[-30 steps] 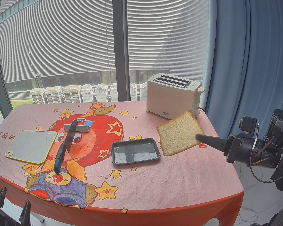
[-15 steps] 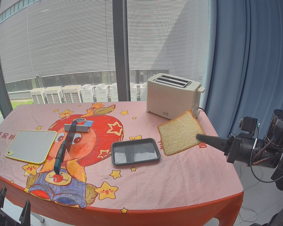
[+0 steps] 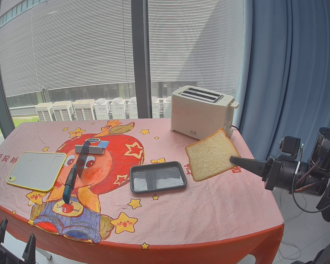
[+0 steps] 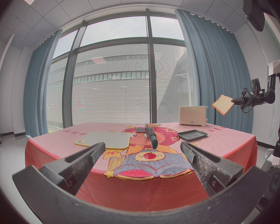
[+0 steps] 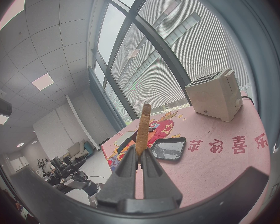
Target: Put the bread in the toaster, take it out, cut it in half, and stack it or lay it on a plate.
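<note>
A slice of bread (image 3: 211, 154) hangs in the air over the table's right side, in front of the cream toaster (image 3: 200, 110). My right gripper (image 3: 234, 160) is shut on its right edge; in the right wrist view the slice (image 5: 143, 128) stands edge-on between the fingers (image 5: 127, 168). The toaster (image 5: 216, 94) has both slots free. My left gripper (image 4: 140, 154) is open and holds nothing, low in front of the table's near edge. A black tray (image 3: 158, 176) lies mid-table. A knife (image 3: 75, 171) with a dark handle lies left of it, beside a pale cutting board (image 3: 36, 170).
The table wears a pink cartoon cloth (image 3: 194, 209). A small grey block (image 3: 88, 149) lies under the knife's blade end. A window is behind the table and a blue curtain (image 3: 293, 63) hangs on the right, close to the toaster.
The bread and my right gripper have shifted slightly to the right. Nothing else moved.
</note>
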Tool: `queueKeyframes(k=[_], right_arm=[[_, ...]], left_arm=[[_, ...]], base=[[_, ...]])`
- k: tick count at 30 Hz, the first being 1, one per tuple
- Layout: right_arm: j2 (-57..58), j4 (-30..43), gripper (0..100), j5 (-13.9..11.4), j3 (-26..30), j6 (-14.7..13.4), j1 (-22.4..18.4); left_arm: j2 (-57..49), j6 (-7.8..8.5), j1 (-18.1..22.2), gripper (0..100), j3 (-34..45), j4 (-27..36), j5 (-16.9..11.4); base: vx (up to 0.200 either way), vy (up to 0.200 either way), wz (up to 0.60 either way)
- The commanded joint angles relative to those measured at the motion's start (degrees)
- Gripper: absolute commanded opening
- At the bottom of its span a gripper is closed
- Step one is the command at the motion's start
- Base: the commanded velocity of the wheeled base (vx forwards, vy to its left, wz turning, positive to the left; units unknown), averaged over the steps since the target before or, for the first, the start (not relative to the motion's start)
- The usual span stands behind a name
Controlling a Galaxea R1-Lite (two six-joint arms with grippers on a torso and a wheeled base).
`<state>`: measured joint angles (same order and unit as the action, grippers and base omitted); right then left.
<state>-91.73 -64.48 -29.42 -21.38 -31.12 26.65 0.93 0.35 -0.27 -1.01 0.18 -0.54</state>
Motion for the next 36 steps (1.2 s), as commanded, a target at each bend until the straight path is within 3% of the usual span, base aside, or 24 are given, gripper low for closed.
queueKeyframes(k=[1, 5, 10, 17, 36], right_arm=[[0.1, -0.1, 0, 0.0, -0.1, 0.1, -0.1], [0.1, -0.6, 0, 0.0, -0.1, 0.9, -0.8], [-0.4, 0.0, 0, 0.1, 0.2, 7.2, -2.2], [-0.1, -0.7, 0, 2.2, 0.2, 8.0, -2.2], [0.2, -0.6, 0, 2.3, 0.6, 9.3, -2.2]], left_arm=[[-0.9, 0.00, 0.0, 100, 1.0, 0.0, 0.0], [-0.9, 0.00, 0.0, 100, 1.0, 0.0, 0.0], [-0.9, 0.00, 0.0, 100, 1.0, 0.0, 0.0], [-0.9, 0.00, 0.0, 100, 1.0, 0.0, 0.0], [-0.9, 0.00, 0.0, 100, 1.0, 0.0, 0.0]], base=[[0.000, 0.000, 0.00], [0.000, 0.000, 0.00], [0.000, 0.000, 0.00], [0.000, 0.000, 0.00], [0.000, 0.000, 0.00]])
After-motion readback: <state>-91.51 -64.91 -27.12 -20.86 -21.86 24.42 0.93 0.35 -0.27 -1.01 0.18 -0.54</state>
